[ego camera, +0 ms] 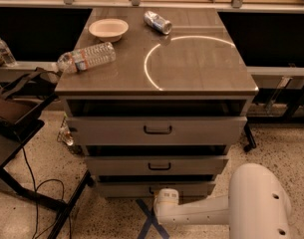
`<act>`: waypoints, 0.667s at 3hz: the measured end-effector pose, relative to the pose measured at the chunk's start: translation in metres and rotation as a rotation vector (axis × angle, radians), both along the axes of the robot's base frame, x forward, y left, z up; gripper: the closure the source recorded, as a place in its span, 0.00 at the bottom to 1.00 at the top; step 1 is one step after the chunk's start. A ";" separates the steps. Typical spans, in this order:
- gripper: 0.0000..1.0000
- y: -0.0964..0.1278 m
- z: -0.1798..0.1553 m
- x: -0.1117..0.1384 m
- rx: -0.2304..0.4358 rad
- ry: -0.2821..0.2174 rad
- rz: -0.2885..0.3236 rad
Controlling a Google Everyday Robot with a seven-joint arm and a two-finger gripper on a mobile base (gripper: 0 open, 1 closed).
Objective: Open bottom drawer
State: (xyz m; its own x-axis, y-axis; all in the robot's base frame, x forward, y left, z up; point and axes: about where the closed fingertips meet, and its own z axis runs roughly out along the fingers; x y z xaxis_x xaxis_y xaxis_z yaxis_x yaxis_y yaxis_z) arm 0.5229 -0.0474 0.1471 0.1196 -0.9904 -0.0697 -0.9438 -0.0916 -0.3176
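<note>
The grey metal cabinet (156,73) has three drawers. The bottom drawer (116,189) is the lowest and slimmest front, with a thin dark gap above it. Its small black handle (152,189) is partly hidden by my arm. The middle drawer (156,166) and the tall top drawer (156,130) sit above it. My white arm (256,203) reaches in low from the bottom right. My gripper (165,195) is at the wrist end, right in front of the bottom drawer's handle, and the wrist hides most of it.
On the cabinet top lie a white bowl (108,29), a water bottle on its side (86,57) and a can (157,22). A black stand with a bag (14,111) and floor cables (37,193) are at the left. A blue tape cross (149,222) marks the floor.
</note>
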 end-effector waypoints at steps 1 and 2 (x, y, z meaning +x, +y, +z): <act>0.47 0.000 -0.001 -0.001 0.000 0.002 0.000; 0.70 0.000 -0.002 -0.002 0.000 0.003 0.000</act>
